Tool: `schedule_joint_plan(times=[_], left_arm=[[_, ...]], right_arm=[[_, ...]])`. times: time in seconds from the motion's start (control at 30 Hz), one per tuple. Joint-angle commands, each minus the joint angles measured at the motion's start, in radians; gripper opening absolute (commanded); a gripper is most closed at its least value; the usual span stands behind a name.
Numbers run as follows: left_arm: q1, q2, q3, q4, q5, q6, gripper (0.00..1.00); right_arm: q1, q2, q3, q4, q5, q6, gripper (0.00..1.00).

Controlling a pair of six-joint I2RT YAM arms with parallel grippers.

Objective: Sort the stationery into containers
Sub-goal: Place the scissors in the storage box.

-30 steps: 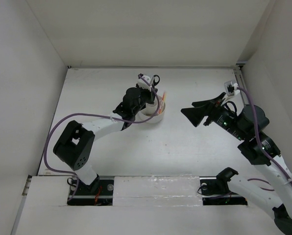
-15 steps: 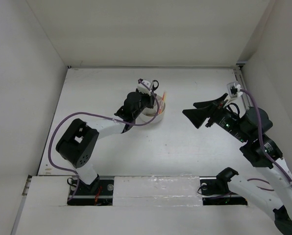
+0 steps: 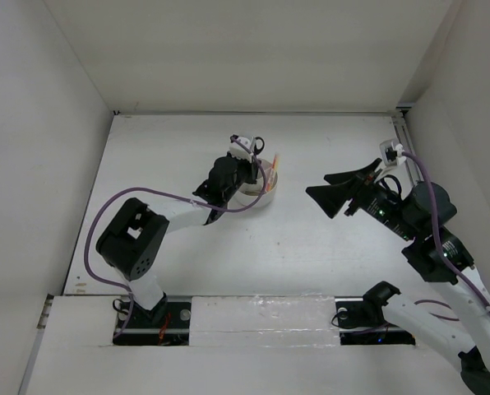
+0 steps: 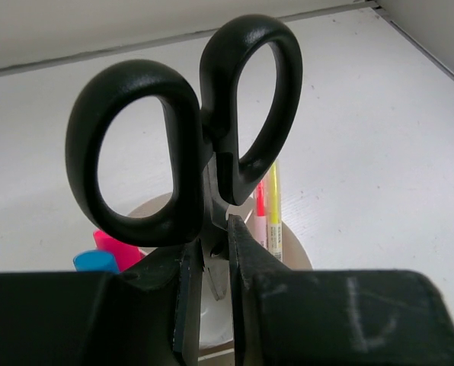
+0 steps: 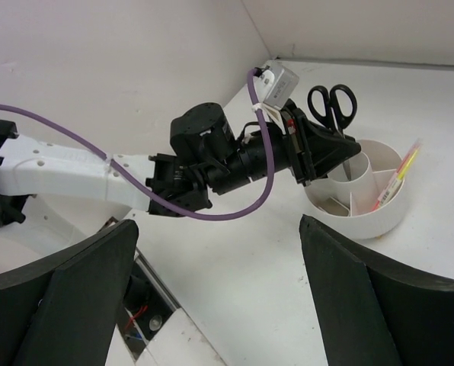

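Left wrist: unreadable scrawl (image 4: 356, 302) near scissors (image 4: 185, 152)

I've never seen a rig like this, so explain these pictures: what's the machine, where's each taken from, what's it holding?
These are two robot arms bolted to a white table. One picture looks down from above; the other two come from cameras on the wrists. The left claw is shut on black-handled scissors, blades pointing down into a round white tub with dividers, which holds a pink highlighter and a yellow pencil. The right claw hangs open and empty.
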Motion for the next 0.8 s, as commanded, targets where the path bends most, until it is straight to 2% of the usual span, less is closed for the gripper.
schedule_joint_plan(times=[0.0, 0.27, 0.37, 0.6, 0.77], left_arm=[[0.005, 0.001, -0.026, 0.053, -0.008, -0.025, 0.0], [-0.014, 0.001, -0.028, 0.042, -0.057, -0.025, 0.0], [-0.014, 0.001, -0.028, 0.033, -0.046, -0.025, 0.08], [-0.032, -0.022, -0.037, 0.033, -0.046, -0.025, 0.34], [-0.041, -0.068, -0.046, 0.024, -0.057, -0.026, 0.37]], right_arm=[[-0.006, -0.007, -0.004, 0.034, -0.029, -0.014, 0.93], [-0.006, -0.007, -0.014, 0.052, -0.049, -0.014, 0.93], [-0.006, 0.002, -0.014, 0.052, -0.049, -0.014, 0.93], [-0.006, 0.011, -0.004, 0.061, -0.049, -0.014, 0.93], [-0.006, 0.011, -0.004, 0.071, -0.06, -0.014, 0.93]])
